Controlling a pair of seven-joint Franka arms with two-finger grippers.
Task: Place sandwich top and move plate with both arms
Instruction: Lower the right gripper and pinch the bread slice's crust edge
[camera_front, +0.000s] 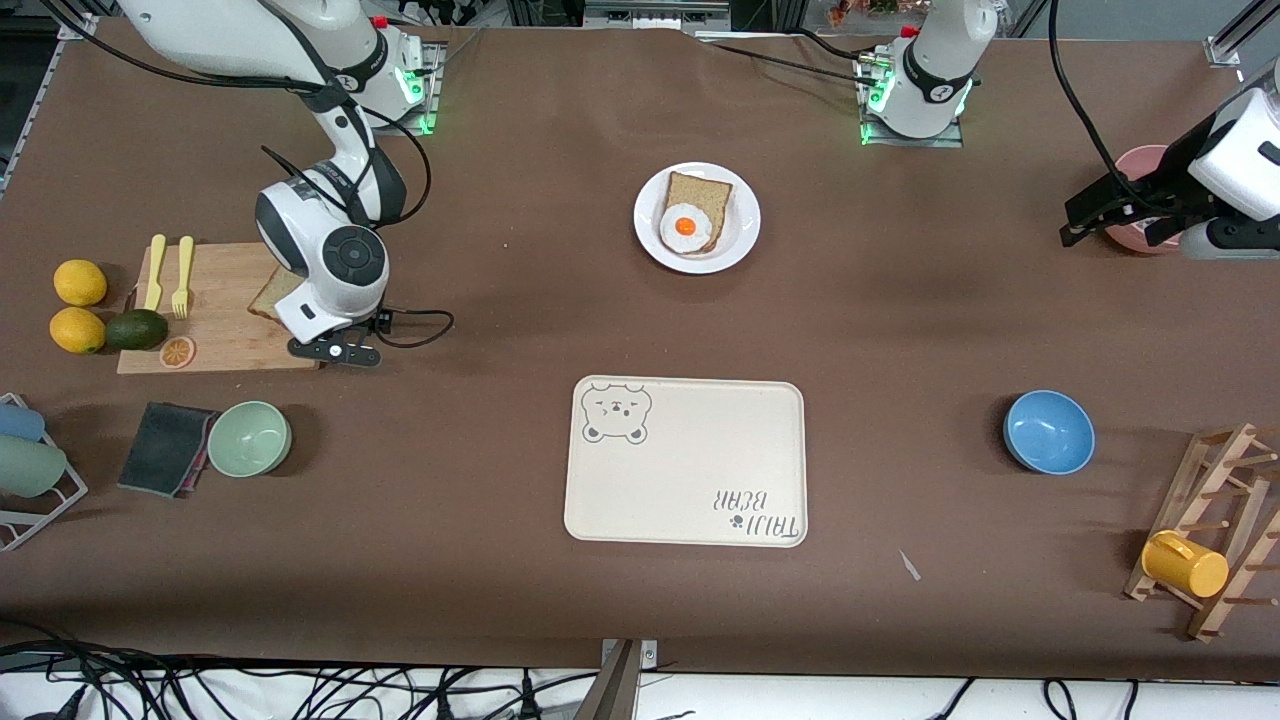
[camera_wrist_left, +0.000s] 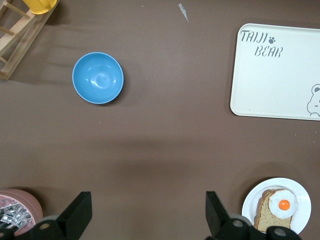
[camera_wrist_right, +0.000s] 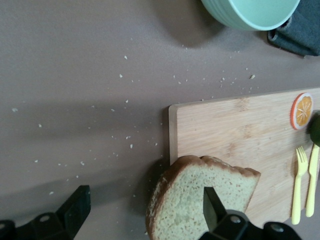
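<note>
The sandwich top (camera_front: 272, 297) is a tan speckled slice with a dark crust. It lies on the wooden cutting board (camera_front: 225, 300) and overhangs the board's edge. My right gripper (camera_front: 335, 350) is open just above it. In the right wrist view one finger is over the slice (camera_wrist_right: 185, 200) and the other over bare table, with the right gripper (camera_wrist_right: 145, 197) empty. The white plate (camera_front: 745, 215) holds a narrower bread slice (camera_front: 700, 190) with a fried egg (camera_front: 685, 225). My left gripper (camera_front: 1085, 215) is open and empty, up over the left arm's end of the table (camera_wrist_left: 148, 197). The plate also shows in the left wrist view (camera_wrist_left: 247, 207).
The cream bear tray (camera_front: 690, 470) lies nearer the front camera than the plate. A yellow fork, a yellow knife, an avocado (camera_front: 135, 330), an orange slice (camera_front: 177, 351) and lemons (camera_front: 78, 305) are at the board. A green bowl (camera_front: 249, 437), blue bowl (camera_front: 1048, 431), pink bowl (camera_front: 1140, 165) and wooden rack (camera_front: 1215, 530) stand around.
</note>
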